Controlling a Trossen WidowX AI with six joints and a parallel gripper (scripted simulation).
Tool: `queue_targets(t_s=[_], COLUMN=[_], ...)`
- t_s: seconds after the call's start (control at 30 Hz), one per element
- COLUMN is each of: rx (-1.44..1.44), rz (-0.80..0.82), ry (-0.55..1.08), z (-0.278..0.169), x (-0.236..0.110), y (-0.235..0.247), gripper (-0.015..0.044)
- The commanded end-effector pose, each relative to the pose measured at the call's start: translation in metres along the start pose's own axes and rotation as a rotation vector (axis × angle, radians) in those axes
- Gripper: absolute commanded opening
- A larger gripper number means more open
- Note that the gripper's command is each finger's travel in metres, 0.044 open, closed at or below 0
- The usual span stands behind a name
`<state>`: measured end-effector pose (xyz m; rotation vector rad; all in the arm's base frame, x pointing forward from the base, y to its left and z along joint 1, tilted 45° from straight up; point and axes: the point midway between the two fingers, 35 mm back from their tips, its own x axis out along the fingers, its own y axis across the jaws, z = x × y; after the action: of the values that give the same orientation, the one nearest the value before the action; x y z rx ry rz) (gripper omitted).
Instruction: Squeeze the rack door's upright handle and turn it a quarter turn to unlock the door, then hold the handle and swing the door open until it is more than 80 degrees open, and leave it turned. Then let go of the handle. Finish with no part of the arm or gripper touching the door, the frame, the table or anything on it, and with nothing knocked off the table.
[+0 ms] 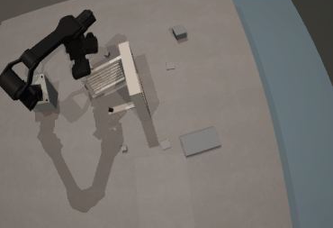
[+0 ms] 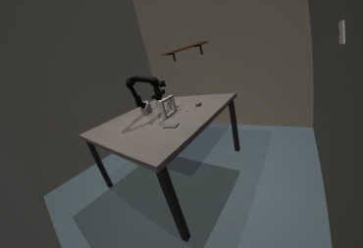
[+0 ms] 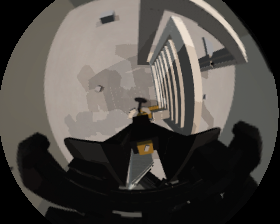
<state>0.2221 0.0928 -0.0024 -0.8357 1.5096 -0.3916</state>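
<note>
The pale rack frame stands upright on the table. Its slatted door is swung out from the frame, roughly at a right angle to it; the exact angle cannot be read. My gripper is at the door's free edge, shut on the handle. Yellow parts of the handle show between and just beyond the fingers in the wrist view. In the top view the wrist hides the handle and fingertips, and how far the handle is turned cannot be told.
A pale bar with a black end sticks out from the frame. A grey block and a flat grey slab lie beyond the frame. Small pieces lie around it. A grey box is by the arm's base.
</note>
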Motion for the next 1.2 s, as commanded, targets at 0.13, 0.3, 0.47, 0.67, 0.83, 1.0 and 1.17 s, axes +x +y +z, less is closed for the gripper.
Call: queue_targets(t_s=[0.13,0.3,0.47,0.67,0.83,1.0,1.17], rx=[0.143,0.218,0.228,0.228,0.228,0.228,0.228], rz=[0.007,0.007,0.007,0.007,0.007,0.007,0.007], ry=[0.002,0.002,0.002,0.002,0.002,0.002,0.002], z=[0.005,0.009,0.009,0.009,0.009,0.009,0.009], x=[0.0,0.0,0.0,0.0,0.0,0.0,0.0], y=[0.016,0.026,0.027,0.027,0.027,0.027,0.027], gripper=[0.0019,0.0019,0.0019,0.0019,0.0019,0.015,0.0281])
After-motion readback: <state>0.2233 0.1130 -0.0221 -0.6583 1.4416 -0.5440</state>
